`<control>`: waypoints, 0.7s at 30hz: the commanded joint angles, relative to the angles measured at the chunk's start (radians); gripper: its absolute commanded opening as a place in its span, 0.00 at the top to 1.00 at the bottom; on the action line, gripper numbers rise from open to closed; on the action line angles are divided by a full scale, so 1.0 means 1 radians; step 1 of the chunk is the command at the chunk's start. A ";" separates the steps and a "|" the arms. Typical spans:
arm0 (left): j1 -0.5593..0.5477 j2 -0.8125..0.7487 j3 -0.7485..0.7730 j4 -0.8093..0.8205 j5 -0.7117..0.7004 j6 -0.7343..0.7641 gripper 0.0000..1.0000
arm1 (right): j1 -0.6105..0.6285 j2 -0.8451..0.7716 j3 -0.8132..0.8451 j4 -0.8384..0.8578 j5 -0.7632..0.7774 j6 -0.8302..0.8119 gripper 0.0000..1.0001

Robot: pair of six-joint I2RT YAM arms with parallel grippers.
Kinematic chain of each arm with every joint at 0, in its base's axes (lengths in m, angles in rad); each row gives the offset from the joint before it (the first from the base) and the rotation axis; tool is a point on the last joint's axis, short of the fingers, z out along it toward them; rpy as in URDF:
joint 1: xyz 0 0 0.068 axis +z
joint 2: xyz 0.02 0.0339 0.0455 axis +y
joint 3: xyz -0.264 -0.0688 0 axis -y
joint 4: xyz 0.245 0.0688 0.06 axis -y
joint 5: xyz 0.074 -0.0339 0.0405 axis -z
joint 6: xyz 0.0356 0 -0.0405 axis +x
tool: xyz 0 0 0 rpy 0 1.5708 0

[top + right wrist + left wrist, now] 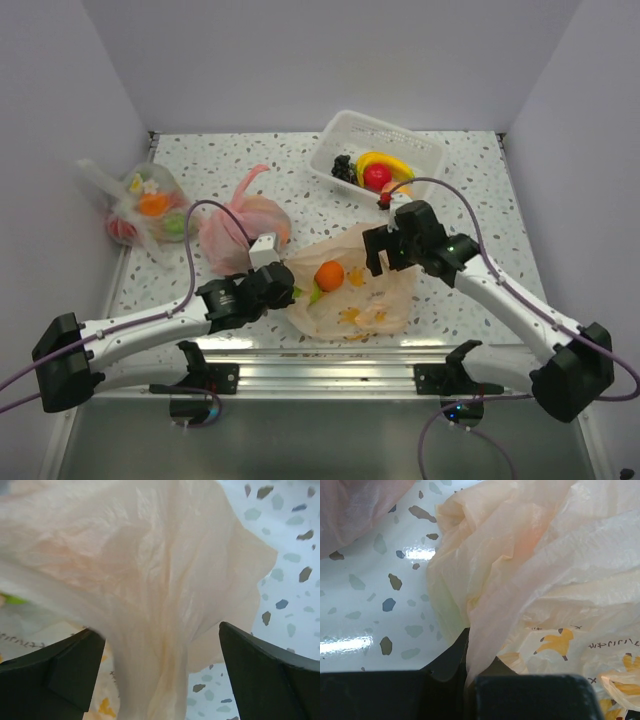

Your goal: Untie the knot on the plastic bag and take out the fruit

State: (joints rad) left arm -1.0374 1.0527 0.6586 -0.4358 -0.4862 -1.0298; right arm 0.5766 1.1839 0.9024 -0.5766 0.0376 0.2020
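Bag [360, 300]: lies crumpled and flattened on the table [470, 200], just ahead of the arms' bases, between the two grippers; thin peach film with small yellow-orange prints.
Knot: cannot be made out in any view; the film near both wrist cameras is loose folds.
Orange [329, 275]: at the bag's upper left part, bright and round; whether it is under the film or bare cannot be told.
Green piece [315, 295]: touching the orange on its lower left, at the bag's left edge, partly covered.
Left gripper [288, 282]: at the bag's left edge, clenched on a fold of film; in the wrist view the film runs down into the narrow slit between the black fingers [530, 697].
Right gripper [160, 650]: at the bag's upper right corner, released; its fingers [270, 675] stand wide apart with a hanging sheet of film between them.
Tray [425, 150]: white, beyond the bag, apart from it; holds a banana [385, 162], a red apple [377, 177] and grapes [344, 168].
Pink bag [245, 225]: just left of the bag and beyond it, tail up.
Clear bag [140, 210]: well left of the bag, fruit inside.
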 commanded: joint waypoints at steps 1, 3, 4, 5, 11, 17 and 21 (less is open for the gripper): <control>-0.006 -0.003 0.035 0.008 -0.028 -0.001 0.99 | 0.015 -0.148 0.115 -0.035 -0.021 0.000 0.01; -0.007 0.006 0.042 0.008 -0.022 0.004 0.99 | 0.029 -0.182 0.154 -0.054 -0.035 0.020 0.01; -0.007 0.007 0.048 0.008 -0.020 0.005 0.99 | 0.034 -0.210 0.164 -0.054 -0.035 0.030 0.01; -0.006 0.015 0.052 0.008 -0.019 0.007 0.99 | 0.043 -0.225 0.180 -0.052 -0.035 0.051 0.02; -0.006 0.020 0.058 0.005 -0.017 0.004 0.99 | 0.109 -0.268 0.127 0.061 -0.163 0.180 0.01; -0.007 0.032 0.072 -0.001 -0.009 0.004 0.99 | 0.227 -0.215 -0.028 0.231 -0.173 0.287 0.01; -0.007 0.033 0.068 0.000 -0.005 0.002 0.99 | 0.267 -0.156 -0.115 0.331 -0.131 0.336 0.01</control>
State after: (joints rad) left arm -1.0374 1.0836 0.6914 -0.4393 -0.4789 -1.0294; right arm 0.8207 1.0096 0.8326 -0.3752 -0.1078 0.4587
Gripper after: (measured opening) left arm 0.040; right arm 0.986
